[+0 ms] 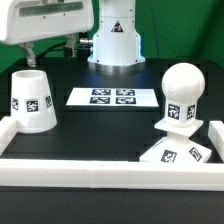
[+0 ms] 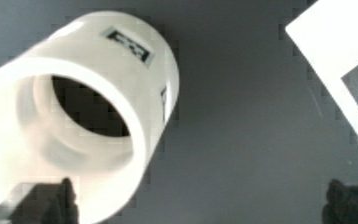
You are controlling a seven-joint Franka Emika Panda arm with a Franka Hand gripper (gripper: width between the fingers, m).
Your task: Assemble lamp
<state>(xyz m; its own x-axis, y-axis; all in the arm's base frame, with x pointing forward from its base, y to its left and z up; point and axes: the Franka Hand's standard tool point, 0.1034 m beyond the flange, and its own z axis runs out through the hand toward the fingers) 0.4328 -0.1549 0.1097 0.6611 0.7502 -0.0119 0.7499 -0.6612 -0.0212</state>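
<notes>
The white cone shade (image 1: 33, 100) stands on the black table at the exterior view's left, narrow end up. In the wrist view the shade (image 2: 87, 110) shows from above with its dark hollow facing the camera. My gripper (image 1: 30, 55) hangs just above the shade, open and empty. In the wrist view the gripper (image 2: 197, 205) has one finger (image 2: 43, 200) over the shade's edge and the other far off to the side. The rounded bulb (image 1: 183, 92) stands upright on the tagged base (image 1: 176, 152) at the exterior view's right.
The marker board (image 1: 113, 97) lies flat in the middle of the table and shows in the wrist view (image 2: 345, 50) too. A long white rail (image 1: 110, 172) runs along the front and up both sides. The arm's pedestal (image 1: 113, 40) stands at the back.
</notes>
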